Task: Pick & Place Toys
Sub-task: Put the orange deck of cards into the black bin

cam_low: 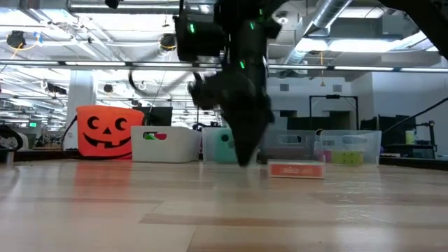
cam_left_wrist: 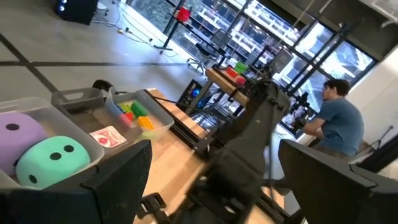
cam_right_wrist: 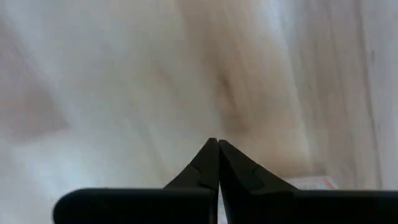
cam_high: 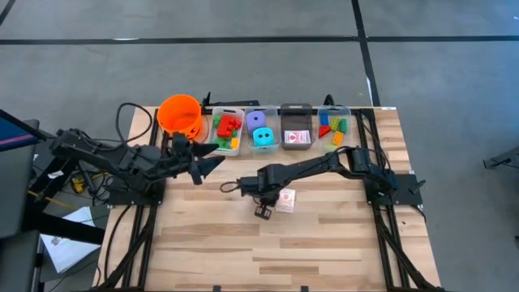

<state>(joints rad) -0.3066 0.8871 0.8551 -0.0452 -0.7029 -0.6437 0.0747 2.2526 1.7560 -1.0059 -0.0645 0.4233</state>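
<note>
My right gripper point(cam_high: 263, 212) is down at the middle of the surface point(cam_high: 243, 251) with its fingers pressed together on nothing, tips just beside the red-and-white card point(cam_high: 285, 200) box that lies flat on the wood. The risk I see: with the fingers together I'd only shove the box along the boards, and once I spread them they must come down on either side of it, or it may slide or flip. My left gripper point(cam_high: 204, 160) waits with fingers apart near the orange bucket point(cam_high: 179, 114); swinging it inward could clip the bucket or the first bin.

Along the far edge stand four bins. The first bin point(cam_high: 228, 130) holds red, green and yellow bricks; the second bin point(cam_high: 260, 130) a purple die above a teal die; the third bin point(cam_high: 296, 130) another card box; the fourth bin point(cam_high: 334, 126) mixed bricks. The bucket looks empty.
</note>
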